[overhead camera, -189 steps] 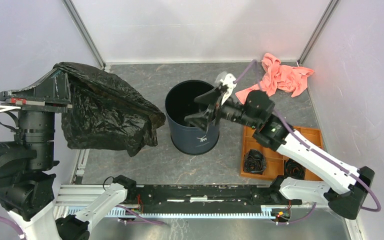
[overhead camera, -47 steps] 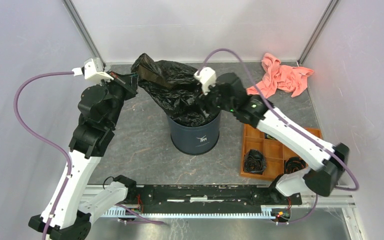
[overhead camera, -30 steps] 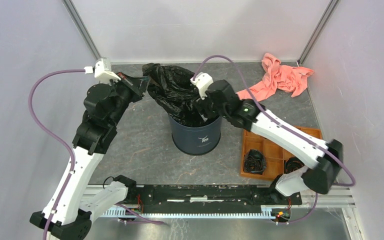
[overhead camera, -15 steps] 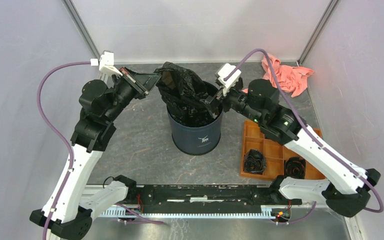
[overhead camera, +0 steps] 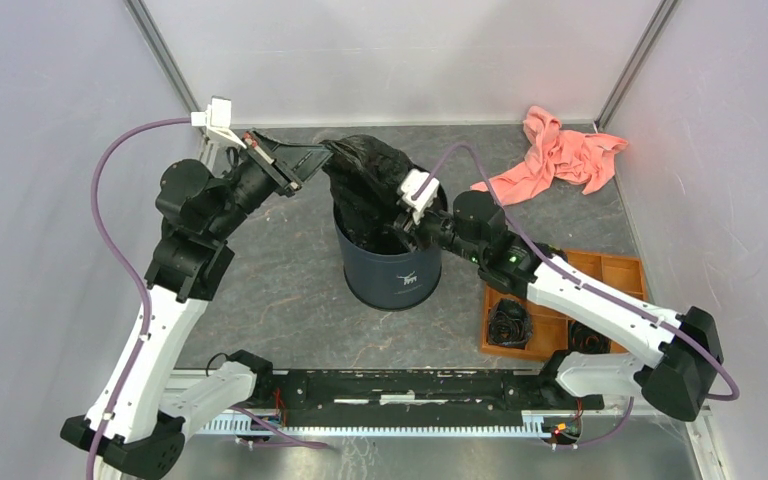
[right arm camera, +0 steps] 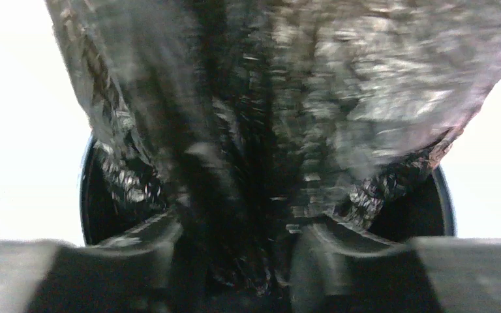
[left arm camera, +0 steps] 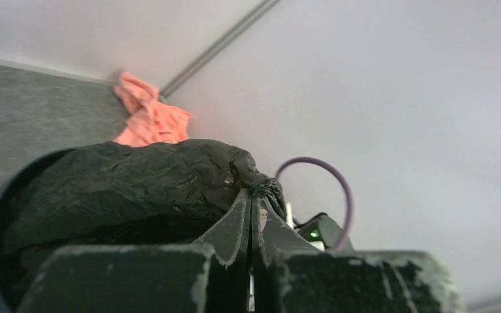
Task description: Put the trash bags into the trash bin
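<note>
From overhead I saw the bag (overhead camera: 365, 180) half down in the bin (overhead camera: 392, 280) at the middle of the bench, its upper part heaped above the far rim. Its length ran from the bin's mouth up to a pinched corner that pointed toward the far-left corner of the bench. The left wrist view showed what overhead hid: the left gripper (left arm camera: 250, 197) was closed tight on that corner. The right wrist view was blurred. The right gripper (right arm camera: 238, 236) sat at the bin's mouth, fingers apart with film between them, and I could not tell whether they gripped it.
</note>
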You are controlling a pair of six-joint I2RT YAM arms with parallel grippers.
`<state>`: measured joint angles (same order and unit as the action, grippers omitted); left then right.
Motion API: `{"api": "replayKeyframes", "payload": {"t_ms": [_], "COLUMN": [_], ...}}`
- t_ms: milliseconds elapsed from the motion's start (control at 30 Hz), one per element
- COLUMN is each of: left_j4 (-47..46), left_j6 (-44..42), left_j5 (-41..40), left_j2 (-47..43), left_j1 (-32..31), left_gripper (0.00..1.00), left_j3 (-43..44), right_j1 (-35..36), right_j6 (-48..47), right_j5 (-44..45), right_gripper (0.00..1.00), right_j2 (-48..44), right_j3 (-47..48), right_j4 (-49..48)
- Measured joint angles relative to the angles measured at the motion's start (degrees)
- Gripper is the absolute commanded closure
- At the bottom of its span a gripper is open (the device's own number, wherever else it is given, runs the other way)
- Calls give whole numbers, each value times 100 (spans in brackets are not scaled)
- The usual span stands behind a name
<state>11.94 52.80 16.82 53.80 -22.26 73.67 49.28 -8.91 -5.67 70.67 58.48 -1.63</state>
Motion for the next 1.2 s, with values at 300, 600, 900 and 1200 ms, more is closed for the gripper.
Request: {"api": "replayKeyframes", "payload": {"t_ms": [300, 600, 900, 1200], "left_j4": [-426, -90, 203, 385], "left_j6": [354, 286, 90, -234], "left_j5": [273, -26, -243, -415], "left_j2": [52, 251, 293, 647], "left_j1": [0, 0, 0, 0], "left_gripper": [98, 98, 98, 98], "left_j3": [-411, -549, -549, -955], "right_j1": [-4, -4, -157, -166], "right_j6": [321, 509, 479, 271], "right_j5": [708, 424, 125, 387], "right_gripper": [99, 100, 99, 100], "right_j2": [-326, -262, 957, 2221], "right_j3": [1351, 2968, 3265, 3856], "right_j4": [957, 3130, 3827, 4459]}}
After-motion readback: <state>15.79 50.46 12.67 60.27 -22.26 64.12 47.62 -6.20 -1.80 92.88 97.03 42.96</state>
